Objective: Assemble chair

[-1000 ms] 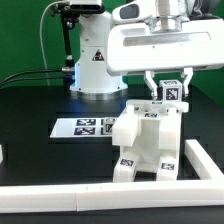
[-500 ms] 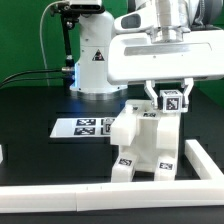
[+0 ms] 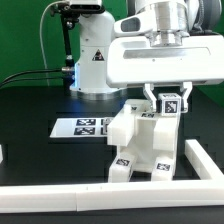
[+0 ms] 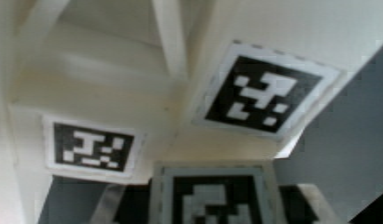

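Exterior view: the flat marker board [image 3: 85, 127] lies on the black table [image 3: 30, 110], just left of the part-built chair [image 3: 140, 150]. The chair is white, blocky plastic and stands behind the border rail [image 3: 90, 195]. The gripper [image 3: 168, 97] pinches the chair's tagged top block. The wrist view resolves three square tags [image 4: 262, 92] on smooth white faces.
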Tool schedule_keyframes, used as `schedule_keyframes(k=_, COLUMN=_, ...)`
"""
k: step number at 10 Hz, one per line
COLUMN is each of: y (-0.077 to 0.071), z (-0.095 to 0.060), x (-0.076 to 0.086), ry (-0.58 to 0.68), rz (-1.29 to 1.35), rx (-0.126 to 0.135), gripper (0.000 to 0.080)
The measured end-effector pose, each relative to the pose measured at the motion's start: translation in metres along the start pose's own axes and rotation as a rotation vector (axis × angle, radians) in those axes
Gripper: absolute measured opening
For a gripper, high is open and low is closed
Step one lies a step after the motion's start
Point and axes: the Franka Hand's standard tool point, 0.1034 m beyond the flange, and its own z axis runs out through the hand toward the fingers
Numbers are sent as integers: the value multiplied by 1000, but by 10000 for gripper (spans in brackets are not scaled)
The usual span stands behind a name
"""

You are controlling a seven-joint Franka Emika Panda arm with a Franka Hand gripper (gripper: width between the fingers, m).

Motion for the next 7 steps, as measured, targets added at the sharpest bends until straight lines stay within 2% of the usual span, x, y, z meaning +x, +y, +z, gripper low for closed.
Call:
schedule_keyframes(k=1, y=0, z=0, x=0, ry=0, rz=0, rx=0, gripper=271)
schedule_keyframes(k=2, y=0, z=0, x=0, ry=-1, rz=1, rx=0, gripper=360)
schedule_keyframes(k=3, y=0, z=0, x=0, ry=-1, rz=1, rx=0, gripper=558)
schedule_keyframes(k=4, y=0, z=0, x=0, ry=-1, rz=1, rx=0, gripper=621)
schedule_keyframes(k=6, y=1, z=0, x=0, ry=-3, rz=1, rx=0, gripper=645)
schedule_keyframes(k=7, y=-2, z=-2, x=-1, ry=-49, rz=12, rx=14, gripper=645)
